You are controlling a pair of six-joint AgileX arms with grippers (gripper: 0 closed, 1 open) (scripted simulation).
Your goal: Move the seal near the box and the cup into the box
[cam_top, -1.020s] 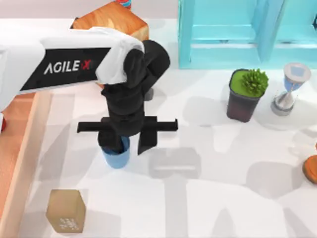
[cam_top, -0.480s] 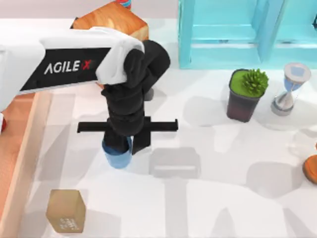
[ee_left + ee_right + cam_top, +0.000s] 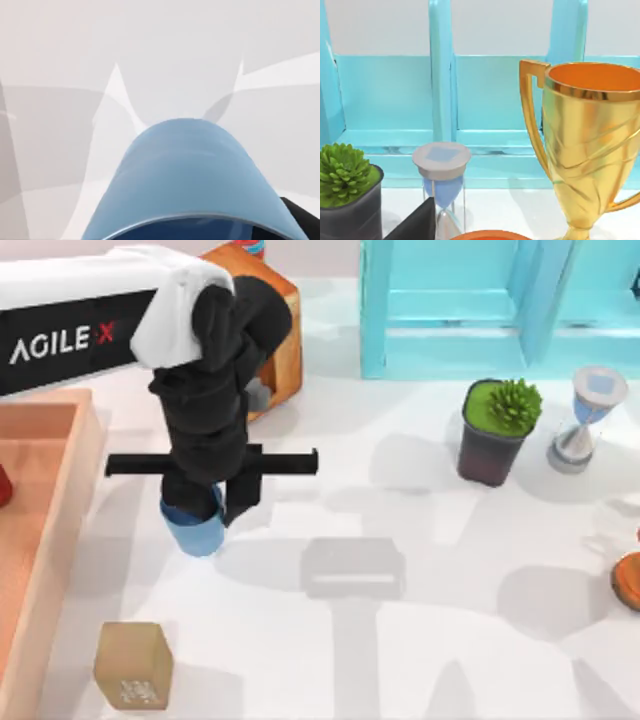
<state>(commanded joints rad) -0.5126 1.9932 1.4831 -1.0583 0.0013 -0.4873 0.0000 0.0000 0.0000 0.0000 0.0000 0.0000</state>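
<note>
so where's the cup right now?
In the top view the cup sits left of centre, held in the left gripper, just right of the box rim and up from the seal.

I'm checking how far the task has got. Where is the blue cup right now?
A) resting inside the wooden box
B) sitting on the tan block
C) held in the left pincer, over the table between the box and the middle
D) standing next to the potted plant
C: in the top view the cup hangs in the left pincer over the white table, just right of the box rim, not yet inside it.
</note>
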